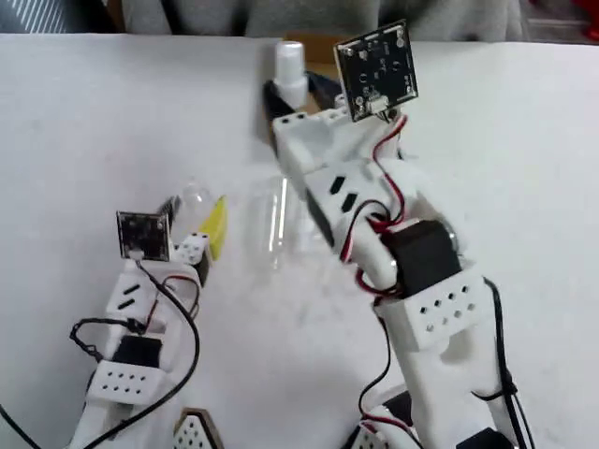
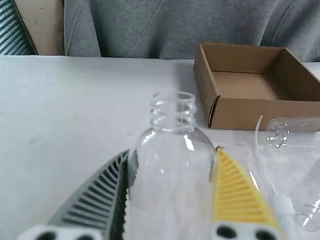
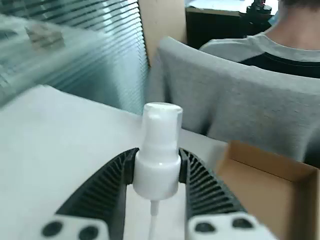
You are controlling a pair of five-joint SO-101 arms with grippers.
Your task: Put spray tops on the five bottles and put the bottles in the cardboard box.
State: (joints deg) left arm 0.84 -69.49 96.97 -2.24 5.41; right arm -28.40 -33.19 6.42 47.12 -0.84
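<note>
A clear bottle (image 2: pixel 172 125) with a bare threaded neck stands upright in my left gripper (image 2: pixel 172 152), which is shut on it between a grey and a yellow finger. From above, that bottle (image 1: pixel 193 195) and left gripper (image 1: pixel 197 206) are at the table's left. My right gripper (image 3: pixel 157 152) is shut on a white spray top (image 3: pixel 159 145), whose dip tube hangs down. In the high view the right gripper (image 1: pixel 296 86) holds the spray top (image 1: pixel 289 64) up near the table's far edge, next to the cardboard box (image 1: pixel 316 45). The open, empty cardboard box (image 2: pixel 250 85) stands beyond the held bottle.
A second clear bottle (image 1: pixel 274 221) lies on its side between the arms. Near the box, another bottle (image 2: pixel 292 132) lies on the table beside a loose spray top (image 2: pixel 282 205) with a thin tube. A person in a grey sweater sits behind the table.
</note>
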